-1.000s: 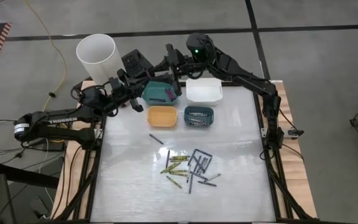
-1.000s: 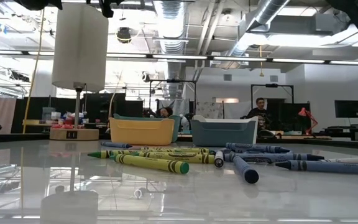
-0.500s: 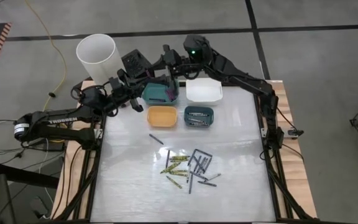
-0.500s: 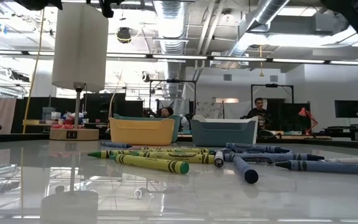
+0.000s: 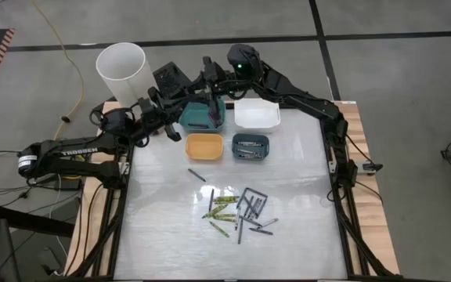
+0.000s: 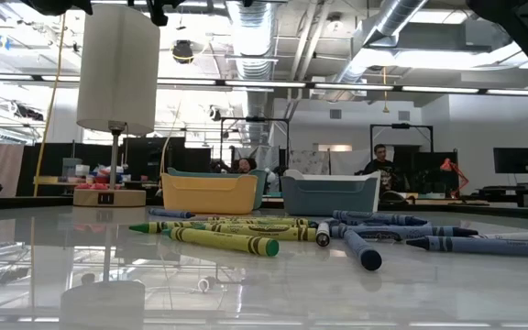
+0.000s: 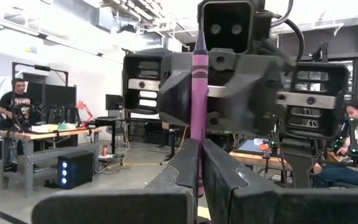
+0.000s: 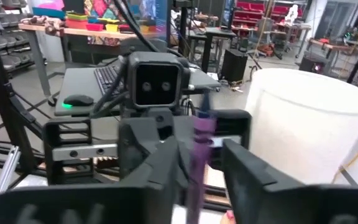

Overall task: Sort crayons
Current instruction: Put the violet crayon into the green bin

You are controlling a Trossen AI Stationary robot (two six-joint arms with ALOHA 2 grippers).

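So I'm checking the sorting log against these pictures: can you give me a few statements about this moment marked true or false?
1. The left pincer is shut on an upright purple crayon. True.
2. The two pincers meet over the loose crayons. False: the right pincer faces the left one above the teal bin, at the far edge of the table.
3. The blue-grey bin has crayons in it. True.
4. The loose crayons lie in the white bin. False: they lie on the table, on the near side of the bins.
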